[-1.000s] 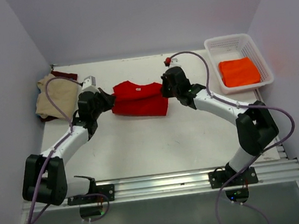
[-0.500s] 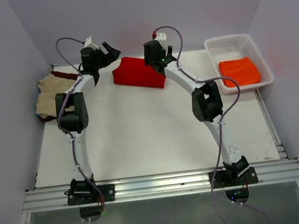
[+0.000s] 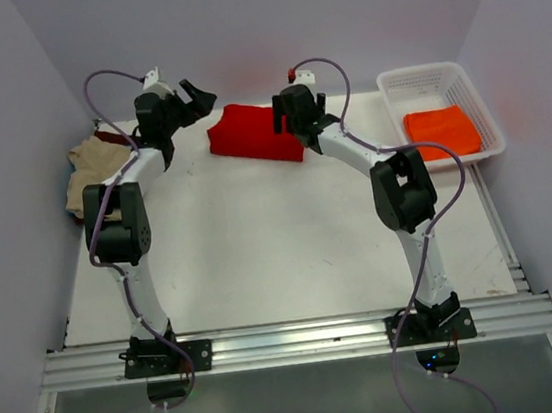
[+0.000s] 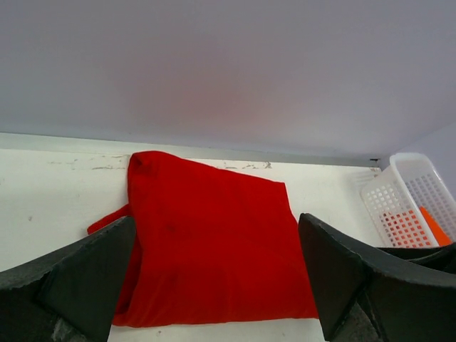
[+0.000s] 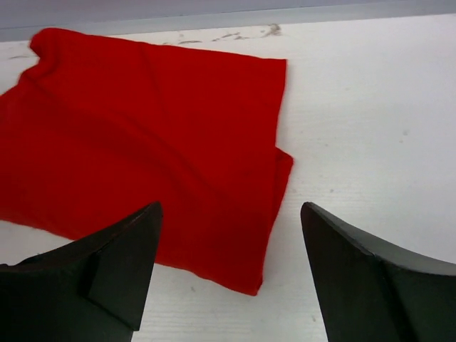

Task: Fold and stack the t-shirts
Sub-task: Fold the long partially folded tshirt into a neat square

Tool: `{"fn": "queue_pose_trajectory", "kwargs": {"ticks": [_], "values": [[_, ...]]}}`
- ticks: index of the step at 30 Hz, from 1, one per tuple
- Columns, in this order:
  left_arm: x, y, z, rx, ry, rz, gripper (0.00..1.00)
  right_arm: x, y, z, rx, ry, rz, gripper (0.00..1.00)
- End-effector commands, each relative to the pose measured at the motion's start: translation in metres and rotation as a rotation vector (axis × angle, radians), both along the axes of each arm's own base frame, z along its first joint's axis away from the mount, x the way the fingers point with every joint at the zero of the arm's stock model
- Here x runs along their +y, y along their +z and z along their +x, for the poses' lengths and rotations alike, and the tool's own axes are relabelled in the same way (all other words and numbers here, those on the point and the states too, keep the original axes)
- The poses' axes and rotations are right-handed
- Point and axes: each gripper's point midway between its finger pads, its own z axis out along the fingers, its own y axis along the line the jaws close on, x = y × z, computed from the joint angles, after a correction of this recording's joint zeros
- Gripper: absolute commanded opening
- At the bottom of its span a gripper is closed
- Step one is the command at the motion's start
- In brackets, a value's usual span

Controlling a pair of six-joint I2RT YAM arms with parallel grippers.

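Note:
A bright red t-shirt [image 3: 250, 134] lies folded into a small rectangle at the back of the table, also seen in the left wrist view [image 4: 214, 242] and the right wrist view [image 5: 157, 135]. My left gripper [image 3: 197, 97] [image 4: 216, 221] hangs open just left of it, holding nothing. My right gripper [image 3: 294, 124] [image 5: 230, 206] stands open over the shirt's right end, its fingers apart from the cloth. A tan t-shirt [image 3: 89, 177] lies crumpled at the back left over a dark maroon one [image 3: 119, 138]. An orange t-shirt [image 3: 441, 133] lies folded in the basket.
A white plastic basket [image 3: 419, 74] [image 4: 399, 203] stands at the back right corner. The purple back wall rises right behind the red shirt, and side walls close in on both sides. Both arms stretch far across the table.
Both grippers, shut on the red shirt's ends a second ago, swung to the back of the table and opened. The shirt now lies folded smaller and farther back.

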Motion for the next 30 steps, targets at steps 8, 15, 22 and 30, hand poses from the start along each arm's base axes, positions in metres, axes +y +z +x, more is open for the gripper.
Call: {"fn": "queue_pose_trajectory", "kwargs": {"ticks": [8,15,22,30], "values": [[-0.039,-0.04,0.002,0.017,-0.234,-0.136,0.11,0.078,0.0,0.004,0.114,0.311,0.287,0.0],[-0.056,-0.064,-0.006,0.029,-0.334,-0.273,0.0,0.094,-0.044,-0.003,0.213,0.365,0.335,0.0],[-0.049,-0.103,-0.046,0.133,-0.29,-0.254,0.0,0.079,-0.093,-0.039,0.307,0.357,0.303,0.0],[-0.037,-0.122,-0.11,0.207,-0.214,-0.288,0.0,0.05,-0.104,-0.088,0.34,0.336,0.281,0.0]]}}
